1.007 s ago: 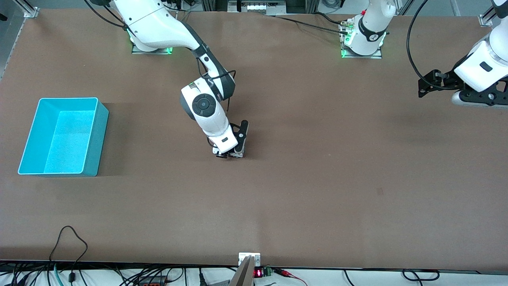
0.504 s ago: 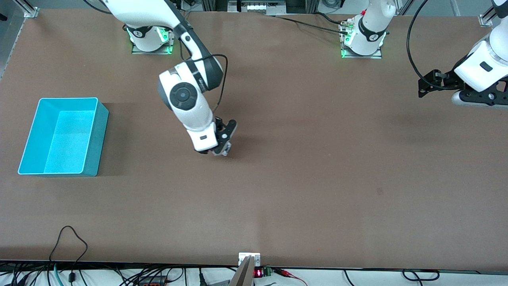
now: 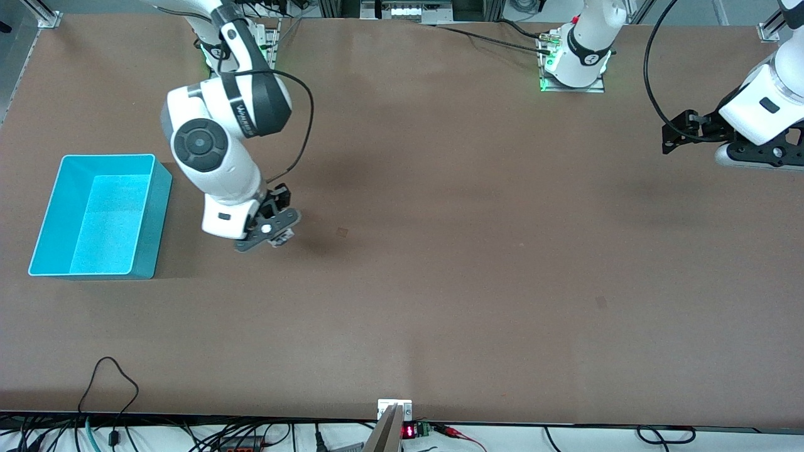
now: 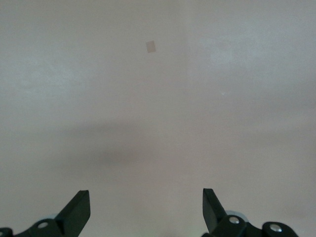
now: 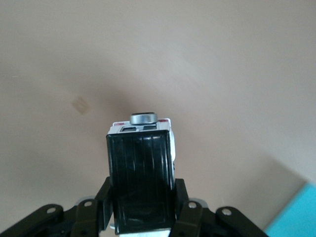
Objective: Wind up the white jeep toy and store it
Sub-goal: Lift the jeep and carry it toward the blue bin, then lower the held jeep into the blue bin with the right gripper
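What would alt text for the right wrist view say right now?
The right tool is shut on the white jeep toy, whose black ribbed roof faces the camera, held in the air above the brown table. A corner of the teal bin shows at the edge.

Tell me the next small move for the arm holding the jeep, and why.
Probably carry on toward the turquoise bin at the right arm's end of the table. The right gripper is shut on the white jeep toy over bare table, short of the bin. The left gripper waits open.
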Tool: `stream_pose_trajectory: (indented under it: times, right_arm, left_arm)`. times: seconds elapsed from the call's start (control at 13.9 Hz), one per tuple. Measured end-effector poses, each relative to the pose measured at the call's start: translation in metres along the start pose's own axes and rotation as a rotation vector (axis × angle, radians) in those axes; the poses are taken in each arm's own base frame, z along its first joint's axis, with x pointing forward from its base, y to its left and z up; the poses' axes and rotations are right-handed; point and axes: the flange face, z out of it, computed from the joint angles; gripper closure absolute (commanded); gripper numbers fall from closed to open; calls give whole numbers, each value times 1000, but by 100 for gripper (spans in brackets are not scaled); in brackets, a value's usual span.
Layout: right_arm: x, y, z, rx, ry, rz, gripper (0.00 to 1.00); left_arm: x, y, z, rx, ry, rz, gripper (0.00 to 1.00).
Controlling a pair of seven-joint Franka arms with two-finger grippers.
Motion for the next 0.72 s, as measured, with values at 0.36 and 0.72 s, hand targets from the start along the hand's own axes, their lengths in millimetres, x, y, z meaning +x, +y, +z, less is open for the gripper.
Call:
stream_pose_trajectory:
  times: [0.36,0.72]
  right_arm:
    - [-40,80,7,-67,-84,249,100]
    - [-99,185,42,-84,-104,443,100]
  left_arm:
    - [-2,0,1,0,-16,1,0]
    - [-2,1,-2,0,-9,3,0]
